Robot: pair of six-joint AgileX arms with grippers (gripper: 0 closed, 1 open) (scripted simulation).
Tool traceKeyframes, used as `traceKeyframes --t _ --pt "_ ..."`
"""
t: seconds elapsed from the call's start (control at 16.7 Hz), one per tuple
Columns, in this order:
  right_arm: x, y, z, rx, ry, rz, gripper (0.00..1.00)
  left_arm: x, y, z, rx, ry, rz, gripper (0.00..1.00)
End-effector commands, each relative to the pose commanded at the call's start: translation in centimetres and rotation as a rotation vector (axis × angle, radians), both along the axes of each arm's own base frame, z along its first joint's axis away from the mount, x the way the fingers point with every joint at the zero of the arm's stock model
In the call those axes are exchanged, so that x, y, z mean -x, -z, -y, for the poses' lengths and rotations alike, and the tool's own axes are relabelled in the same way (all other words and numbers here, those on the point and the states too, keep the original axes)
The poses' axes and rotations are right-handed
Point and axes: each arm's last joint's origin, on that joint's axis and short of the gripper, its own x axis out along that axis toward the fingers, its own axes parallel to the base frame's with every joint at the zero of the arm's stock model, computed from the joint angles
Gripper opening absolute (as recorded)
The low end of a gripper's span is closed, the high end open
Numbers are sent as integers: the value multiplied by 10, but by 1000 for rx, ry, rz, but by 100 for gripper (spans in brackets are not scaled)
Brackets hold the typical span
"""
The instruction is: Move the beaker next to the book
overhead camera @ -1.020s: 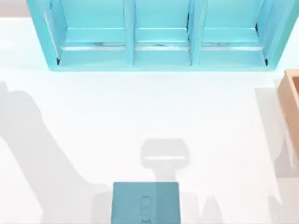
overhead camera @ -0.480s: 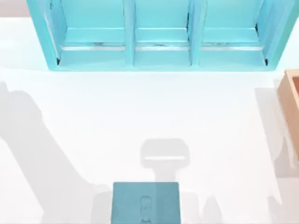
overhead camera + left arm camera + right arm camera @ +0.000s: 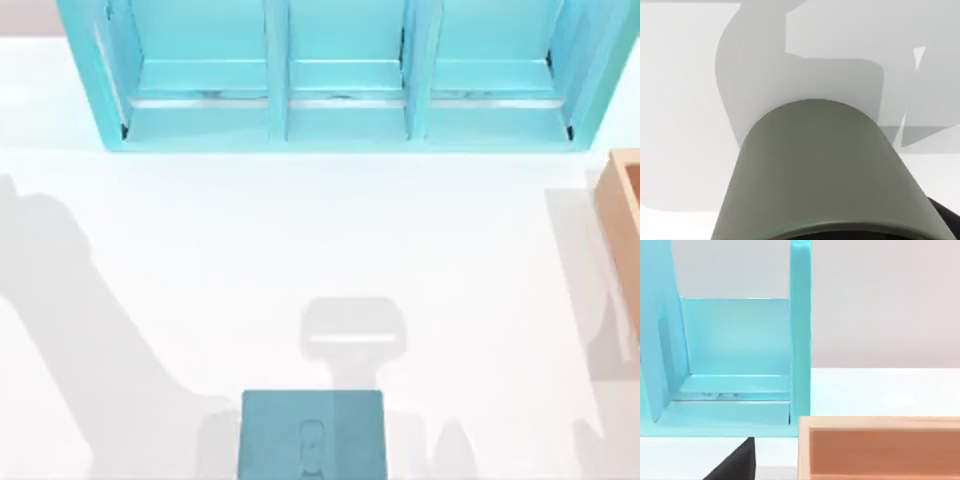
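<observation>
The beaker [image 3: 820, 170], a dull grey-green cylinder, stands very close in the left wrist view, with its rim nearest the camera and the white table behind it. A black edge of my left gripper [image 3: 946, 217] shows beside its rim. The book [image 3: 312, 435], a flat teal square with a small oblong mark, lies at the table's front edge near the middle in the top view. A black wedge of my right gripper [image 3: 735, 465] shows in the right wrist view, near the shelf's end and the wooden box.
A big light-blue three-bay shelf [image 3: 345, 120] spans the back of the table. An open wooden box [image 3: 625, 230] stands at the right edge. Arm shadows fall on the white table at the left and right.
</observation>
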Motion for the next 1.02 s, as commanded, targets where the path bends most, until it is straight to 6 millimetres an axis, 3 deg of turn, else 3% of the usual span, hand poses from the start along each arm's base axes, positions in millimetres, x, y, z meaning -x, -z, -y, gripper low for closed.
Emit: traceKeyframes --t 0.36,0.78,1.02 --pt "0 0 0 0 0 0 100 -1 -1 2 3 9 -6 0" --pt "0 0 0 0 0 0 100 -1 -46 1 3 7 -4 0" --pt "0 0 0 0 0 0 100 -1 -50 2 0 5 1 0"
